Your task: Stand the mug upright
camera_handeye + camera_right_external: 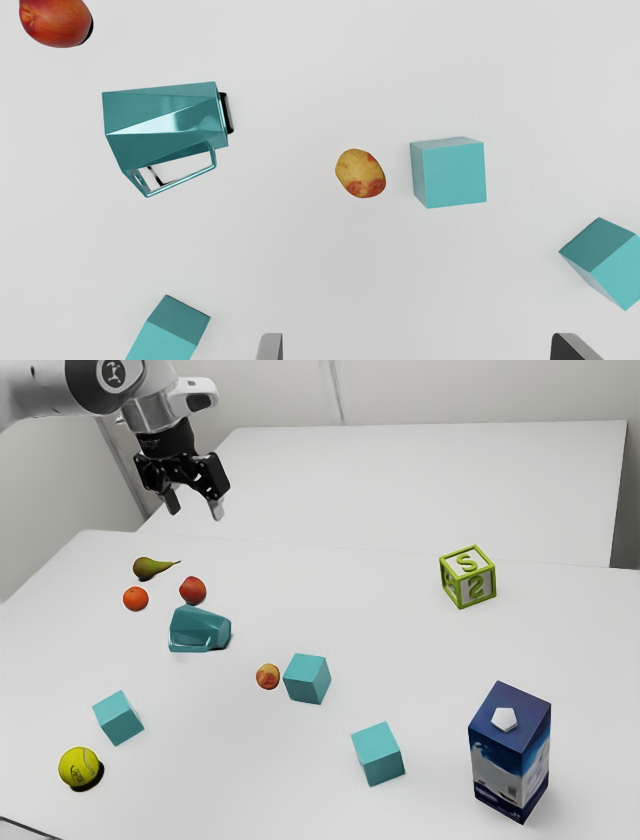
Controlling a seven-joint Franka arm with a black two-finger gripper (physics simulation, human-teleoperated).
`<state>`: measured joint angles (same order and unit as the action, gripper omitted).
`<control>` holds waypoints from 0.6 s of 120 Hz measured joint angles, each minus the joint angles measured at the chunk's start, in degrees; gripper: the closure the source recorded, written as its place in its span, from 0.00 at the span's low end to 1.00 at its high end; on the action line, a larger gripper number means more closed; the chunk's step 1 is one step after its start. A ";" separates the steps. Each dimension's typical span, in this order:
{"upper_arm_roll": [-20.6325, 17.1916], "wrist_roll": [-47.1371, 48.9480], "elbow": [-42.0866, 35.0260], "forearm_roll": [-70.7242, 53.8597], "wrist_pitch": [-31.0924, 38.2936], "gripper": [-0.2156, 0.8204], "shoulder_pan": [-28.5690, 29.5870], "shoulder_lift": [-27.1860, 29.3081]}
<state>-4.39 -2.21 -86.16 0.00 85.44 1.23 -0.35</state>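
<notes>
High above the table, the gripper (194,510) hangs at the exterior view's upper left. In the wrist view the gripper (417,345) is open, its two fingertips wide apart with nothing between them. The teal faceted mug (199,630) lies on its side on the table, below the gripper and clear of it. In the wrist view the mug (165,125) shows its angular side, with its square handle lying out to one side; the inside of the mug is hidden.
Near the mug are a red fruit (193,590), an orange (136,598), a pear (150,568) and a potato (268,676). Teal cubes (307,678), a tennis ball (79,767), a blue carton (510,750) and a letter block (468,577) stand farther off on the white table (330,580).
</notes>
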 joint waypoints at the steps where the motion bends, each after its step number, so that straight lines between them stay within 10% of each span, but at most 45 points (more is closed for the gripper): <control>1: 0.00 0.00 0.00 0.00 0.00 0.23 0.01 0.00; 72: 0.18 -1.15 4.00 0.39 -0.24 0.23 9.52 -6.28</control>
<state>-4.22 -3.36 -82.16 0.39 85.20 10.75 -6.62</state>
